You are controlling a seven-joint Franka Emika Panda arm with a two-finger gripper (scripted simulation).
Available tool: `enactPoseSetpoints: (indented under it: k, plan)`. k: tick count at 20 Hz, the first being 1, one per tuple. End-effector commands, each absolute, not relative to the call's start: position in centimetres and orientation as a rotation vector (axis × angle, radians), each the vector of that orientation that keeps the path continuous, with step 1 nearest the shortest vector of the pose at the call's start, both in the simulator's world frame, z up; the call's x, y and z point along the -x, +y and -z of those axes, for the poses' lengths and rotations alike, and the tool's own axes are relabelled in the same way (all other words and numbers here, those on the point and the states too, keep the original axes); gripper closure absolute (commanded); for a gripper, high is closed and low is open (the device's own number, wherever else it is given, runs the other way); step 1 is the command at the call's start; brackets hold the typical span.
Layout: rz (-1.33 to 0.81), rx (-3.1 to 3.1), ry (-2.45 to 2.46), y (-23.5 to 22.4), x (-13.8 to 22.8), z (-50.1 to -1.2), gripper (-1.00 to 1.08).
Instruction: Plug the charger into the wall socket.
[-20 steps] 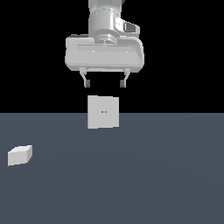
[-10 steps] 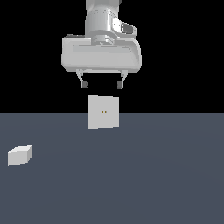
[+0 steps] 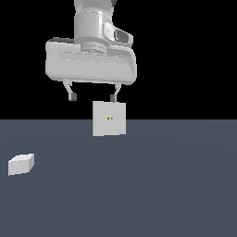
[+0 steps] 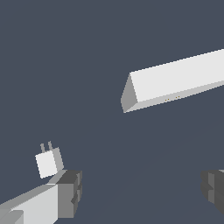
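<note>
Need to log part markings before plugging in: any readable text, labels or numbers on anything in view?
None: no text shows in either view.
Small white box-shaped charger: plain faces.
Flat upright white square wall socket: only two tiny yellowish dots, no lettering.
Tool: unmarked.

A small white box-shaped charger (image 3: pixel 21 164) lies on the floor, far left of the upright square white wall socket (image 3: pixel 109 118).

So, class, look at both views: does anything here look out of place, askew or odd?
Nothing stands out. The charger lies flat on the floor, apart from the upright wall socket, prongs intact. The pincer hangs open and empty above.
</note>
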State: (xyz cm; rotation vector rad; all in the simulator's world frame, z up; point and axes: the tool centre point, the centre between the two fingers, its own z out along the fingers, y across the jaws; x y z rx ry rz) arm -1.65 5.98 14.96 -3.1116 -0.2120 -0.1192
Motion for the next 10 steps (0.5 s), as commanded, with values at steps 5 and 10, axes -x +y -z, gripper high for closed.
enactPoseSetpoints:
  k: [5, 10]
  plan:
    - [0.225, 3.081, -0.327, 9.3, 2.9, -12.9, -0.92]
    - [0.306, 3.051, -0.414, 11.9, 4.0, -11.2, -0.92]
